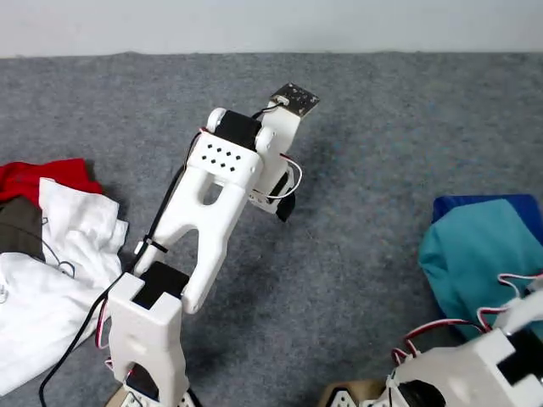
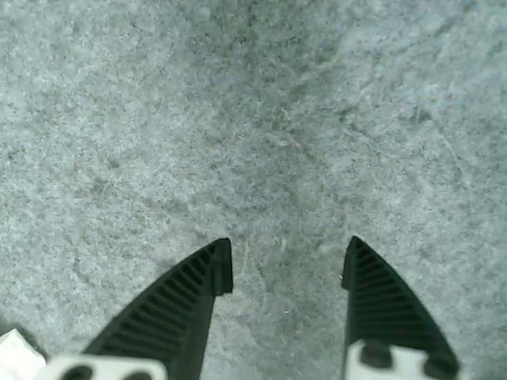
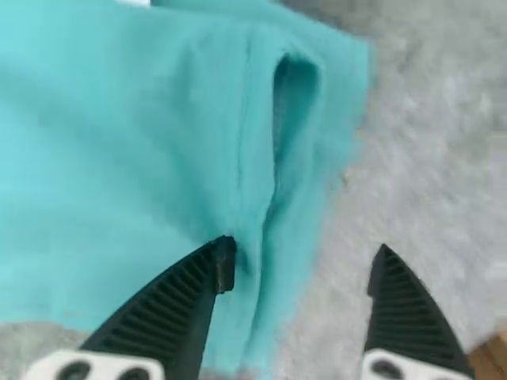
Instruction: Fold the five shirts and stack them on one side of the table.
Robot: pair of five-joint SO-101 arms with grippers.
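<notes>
A folded teal shirt (image 1: 475,254) lies on a blue one (image 1: 475,206) at the right edge of the grey table. At the left edge sits a loose heap: a white shirt (image 1: 51,288), a red one (image 1: 42,178) and a dark brown one (image 1: 17,229). My left gripper (image 2: 287,273) hangs open over bare grey felt (image 2: 261,119) near the table's middle, nothing between its fingers. In the high view that arm (image 1: 221,195) stretches up from the front edge. My right gripper (image 3: 301,269) is open just above the teal shirt's (image 3: 119,142) folded edge, one finger (image 3: 190,293) over the cloth.
Grey felt (image 1: 365,153) covers the table between the two piles. The right arm's base (image 1: 475,365) with its wires sits at the front right corner. A pale wall (image 1: 271,25) runs along the back.
</notes>
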